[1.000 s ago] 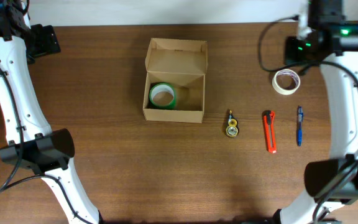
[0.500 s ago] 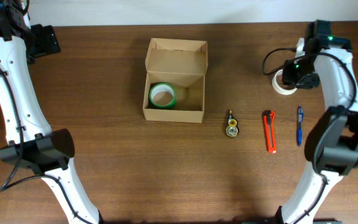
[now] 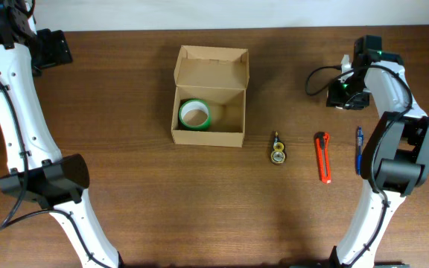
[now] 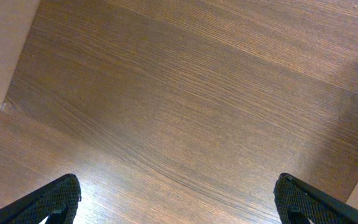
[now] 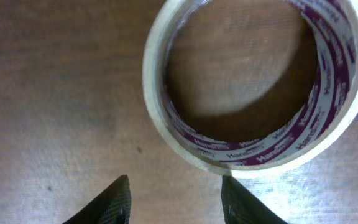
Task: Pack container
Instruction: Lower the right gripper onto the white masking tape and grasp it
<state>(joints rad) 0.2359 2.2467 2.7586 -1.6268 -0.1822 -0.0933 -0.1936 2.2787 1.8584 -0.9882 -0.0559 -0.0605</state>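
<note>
Right pincer point(image 5: 176, 202) has its jaws apart with bare desk point(image 5: 55, 93) between them, just short of a whitish tape roll point(image 5: 160, 118) with purple print that lies flat. Left pincer point(image 4: 179, 202) is spread wide over bare wood near the far left corner. The container point(image 3: 207, 138) sits open mid-desk, flap raised, with a green tape roll point(image 3: 194, 114) in its left side. An orange cutter point(image 3: 323, 156) and a pen point(image 3: 359, 149) lie to its right.
</note>
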